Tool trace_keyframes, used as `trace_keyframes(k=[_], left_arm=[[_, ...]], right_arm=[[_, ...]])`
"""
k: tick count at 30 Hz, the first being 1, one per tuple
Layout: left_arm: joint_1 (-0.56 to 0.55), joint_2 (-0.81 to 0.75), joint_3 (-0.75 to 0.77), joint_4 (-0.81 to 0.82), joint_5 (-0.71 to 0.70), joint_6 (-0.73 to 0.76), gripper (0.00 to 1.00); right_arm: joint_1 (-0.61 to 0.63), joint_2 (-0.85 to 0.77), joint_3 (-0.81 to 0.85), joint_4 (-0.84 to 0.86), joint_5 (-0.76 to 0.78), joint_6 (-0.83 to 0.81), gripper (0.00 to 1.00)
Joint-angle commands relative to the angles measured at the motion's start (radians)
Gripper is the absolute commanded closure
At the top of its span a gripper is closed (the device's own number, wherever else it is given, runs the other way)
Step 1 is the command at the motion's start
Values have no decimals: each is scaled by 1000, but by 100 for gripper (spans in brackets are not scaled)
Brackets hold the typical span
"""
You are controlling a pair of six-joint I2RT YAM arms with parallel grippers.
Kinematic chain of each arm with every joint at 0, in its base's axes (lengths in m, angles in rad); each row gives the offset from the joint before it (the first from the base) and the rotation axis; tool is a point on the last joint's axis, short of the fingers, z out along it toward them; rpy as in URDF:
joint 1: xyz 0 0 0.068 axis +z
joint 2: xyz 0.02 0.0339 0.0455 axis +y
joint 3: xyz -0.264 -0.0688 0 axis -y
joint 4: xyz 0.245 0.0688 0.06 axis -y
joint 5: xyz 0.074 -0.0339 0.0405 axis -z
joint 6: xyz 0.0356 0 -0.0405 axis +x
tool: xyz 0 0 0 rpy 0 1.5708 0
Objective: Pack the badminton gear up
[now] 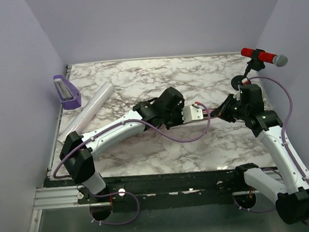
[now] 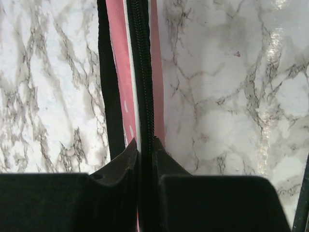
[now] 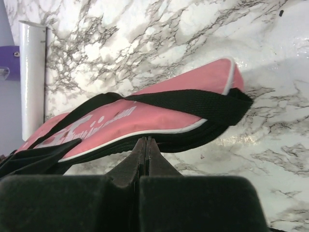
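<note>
Mid-table, between the two arms: long pink fabric bag [image 3: 183, 96] with black straps and white lettering, on the white marble-pattern tabletop [image 1: 141, 74]. Left gripper [image 2: 145, 142] is clamped on the bag's black zipper [image 2: 142, 72]. Jaws are nearly together and the zipper track runs straight away from the tips. Right gripper [image 3: 146, 141] is fully closed, tips pinching the bag's black lower edge near one end. White cylindrical tube [image 1: 93, 110] lies well apart at far left, just beside the small purple tray [image 1: 67, 93]. Red microphone [image 1: 259, 56] on a black stand, far right corner.
</note>
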Motion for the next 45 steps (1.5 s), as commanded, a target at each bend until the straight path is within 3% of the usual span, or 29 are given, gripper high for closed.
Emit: trace_keyframes(k=[1,9,17,23,25,28,30,33,41,42,45], left_arm=[[29,-99,-6,-101,117,-10,91],[72,-143,-66,-111,157,9,92],[82,-162,-70,-118,186,26,96],[78,-121,28,-160,235,49,97],[72,-87,77,-194,267,56,98],[55,-38,124,-187,284,70,98],[52,-3,160,-185,312,84,98],[52,77,239,-219,345,124,98],[52,333,495,-370,419,292,95],[53,364,525,-389,422,309,92],[50,421,586,-386,440,323,68]], right_arm=[[-12,14,25,-36,157,-44,99],[-14,52,62,-43,213,-48,99],[-20,96,-7,7,289,-48,100],[-20,113,-15,3,367,-68,99],[-20,101,27,-23,404,-88,88],[-20,84,91,-54,409,-102,44],[-20,55,114,-54,412,-101,28],[-20,17,140,-85,461,-81,21],[-20,-75,169,-132,530,-22,21],[-20,-74,174,-138,535,-21,21],[-22,-75,180,-141,533,-19,21]])
